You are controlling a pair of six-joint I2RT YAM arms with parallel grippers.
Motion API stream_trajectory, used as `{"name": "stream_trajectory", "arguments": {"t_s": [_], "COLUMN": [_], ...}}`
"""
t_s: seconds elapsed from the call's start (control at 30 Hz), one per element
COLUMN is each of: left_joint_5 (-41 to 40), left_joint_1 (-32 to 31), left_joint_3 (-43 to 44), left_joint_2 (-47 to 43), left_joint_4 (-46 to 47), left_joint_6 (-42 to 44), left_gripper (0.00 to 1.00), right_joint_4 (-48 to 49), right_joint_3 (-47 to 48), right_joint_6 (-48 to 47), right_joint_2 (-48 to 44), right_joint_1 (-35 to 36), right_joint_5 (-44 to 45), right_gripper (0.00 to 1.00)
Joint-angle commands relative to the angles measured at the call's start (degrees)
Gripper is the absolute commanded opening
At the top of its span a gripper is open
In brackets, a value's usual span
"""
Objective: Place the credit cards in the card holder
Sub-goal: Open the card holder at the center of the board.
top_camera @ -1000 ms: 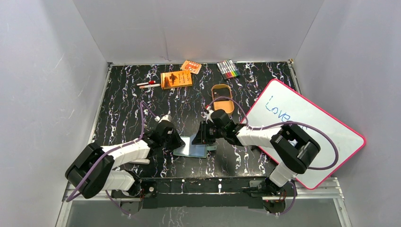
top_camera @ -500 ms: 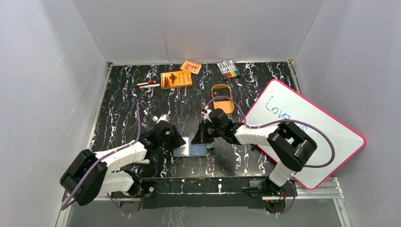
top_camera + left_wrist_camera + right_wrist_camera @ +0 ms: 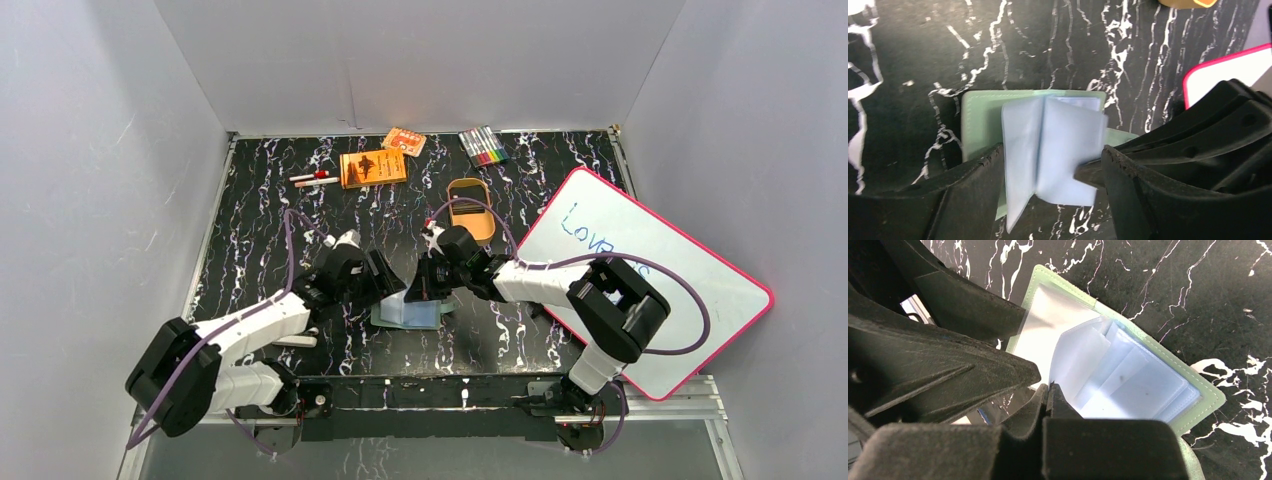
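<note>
Progress: card holder [image 3: 408, 313] laid open on table [image 3: 260, 220] between both arms, clear sleeves [image 3: 1063, 145] fanned up, no credit cards seen, insertion judged undone | left gripper [image 3: 1050, 165]: jaws apart astride sleeves, widened since a second ago | right gripper [image 3: 1048, 392]: jaws together at a sleeve edge, closed meanwhile

— Where does the card holder [image 3: 410, 314] lie?
— On the table [image 3: 250, 240], at the middle of the near edge, with the left gripper [image 3: 388, 285] at its left and the right gripper [image 3: 1048, 389] at its far side.
— Behind it?
— The tin [image 3: 469, 210]. The booklet [image 3: 373, 167] and markers [image 3: 482, 146] lie along the far edge, and the whiteboard [image 3: 640, 270] overhangs the right edge.
</note>
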Motion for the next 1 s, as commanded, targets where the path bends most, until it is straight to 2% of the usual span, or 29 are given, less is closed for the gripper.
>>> {"name": "stream_trajectory", "arguments": {"t_s": [0.0, 0.13, 0.27, 0.47, 0.57, 0.67, 0.8, 0.97], "left_joint_5": [4.69, 6.87, 6.75, -3.28, -5.16, -0.12, 7.97, 12.09], "left_joint_1": [0.75, 1.74, 2.60, 2.71, 2.71, 2.71, 2.78, 3.13], "left_joint_3": [3.37, 2.60, 3.75, 7.72, 8.26, 8.07, 7.50, 5.38], "left_joint_2": [2.81, 3.56, 2.87, -4.57, -8.27, -7.66, -1.13, 2.76], "left_joint_4": [2.15, 4.52, 2.21, -11.58, -13.44, -8.62, -1.28, 5.33], "left_joint_6": [-0.94, -2.14, -1.81, 0.72, 1.06, 1.19, -0.60, -2.21], "left_gripper": [0.68, 0.68, 0.69, 0.72, 0.75, 0.76, 0.75, 0.73], "right_joint_4": [0.96, 1.63, 1.62, 0.32, 0.60, 1.57, 3.04, 5.57], "right_joint_3": [2.04, 1.39, 1.05, 1.96, 1.91, 1.90, 1.69, 0.51], "right_joint_6": [-1.66, -2.58, -3.27, -4.06, -4.27, -4.16, -4.16, -4.58], "right_joint_2": [-0.26, -0.18, 0.15, 0.37, 0.26, 0.73, 0.75, -0.20], "right_joint_1": [0.38, 0.40, 0.42, 0.43, 0.38, 0.38, 0.34, 0.33], "right_joint_5": [-0.33, -0.70, -0.39, 0.51, 0.59, 0.02, -1.16, -3.28], "right_gripper": [0.00, 0.00, 0.02, 0.00, 0.00, 0.00, 0.02, 0.21]}}
